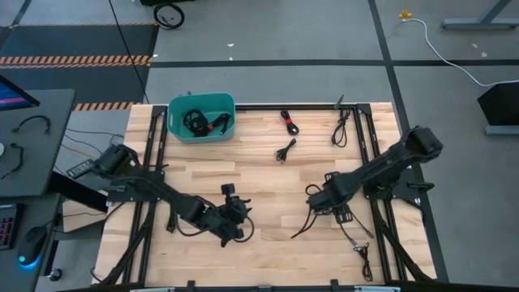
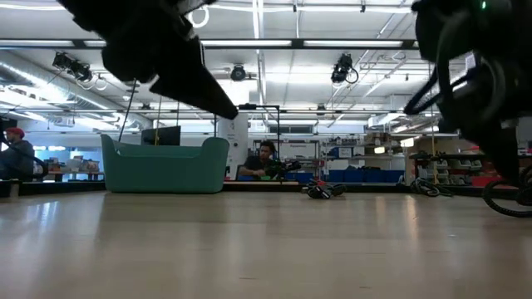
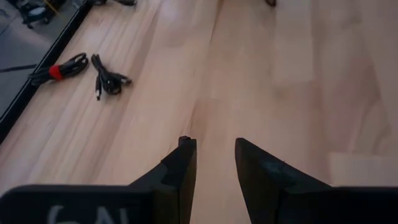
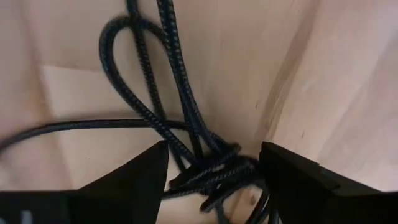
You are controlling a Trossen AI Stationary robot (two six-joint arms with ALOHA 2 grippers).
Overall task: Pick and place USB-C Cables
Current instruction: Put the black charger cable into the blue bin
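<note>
Several thin black USB-C cables (image 1: pixel 285 150) lie scattered on the wooden table; one near the far edge has a red tie (image 1: pixel 289 122). Others sit inside the teal bin (image 1: pixel 201 118) at the far left. My right gripper (image 4: pixel 214 180) is open and low over the table right of centre (image 1: pixel 315 195). Its fingers stand on either side of a bundled braided cable (image 4: pixel 208 168), whose loops lie flat on the wood; I cannot tell whether they touch it. My left gripper (image 3: pixel 214 168) is mostly closed over bare wood near the table's middle (image 1: pixel 233 199), holding nothing.
Another cable (image 1: pixel 340 130) lies by the far right corner, and one (image 1: pixel 362 258) by the near right edge. A black frame (image 1: pixel 154 142) borders the table. Bare wood stretches between the bin and my grippers. A person (image 2: pixel 264 158) sits in the room beyond.
</note>
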